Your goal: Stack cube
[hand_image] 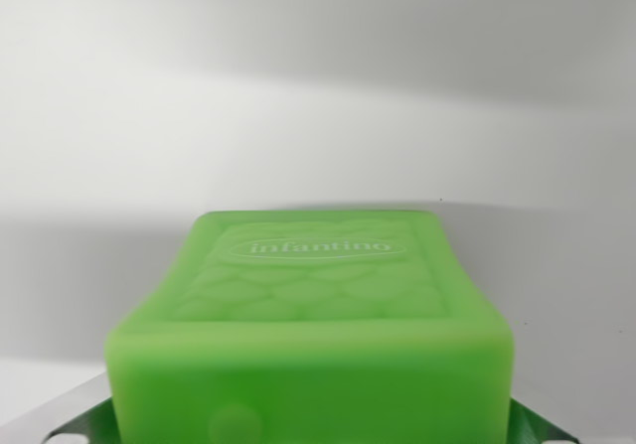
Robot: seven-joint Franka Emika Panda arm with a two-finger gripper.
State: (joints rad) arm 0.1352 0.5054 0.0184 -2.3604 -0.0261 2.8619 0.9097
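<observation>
Gripper fingers (70,426), seen only as grey and green slivers at both lower corners of the wrist view, appear clamped on the green cube (318,315), which fills the lower frame with its embossed top facing up and no second block visible beyond

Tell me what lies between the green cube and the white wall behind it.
Nothing. In the wrist view, the stretch between the green cube and the white wall is bare pale surface, only shadow falling across it. No second cube shows there.
</observation>
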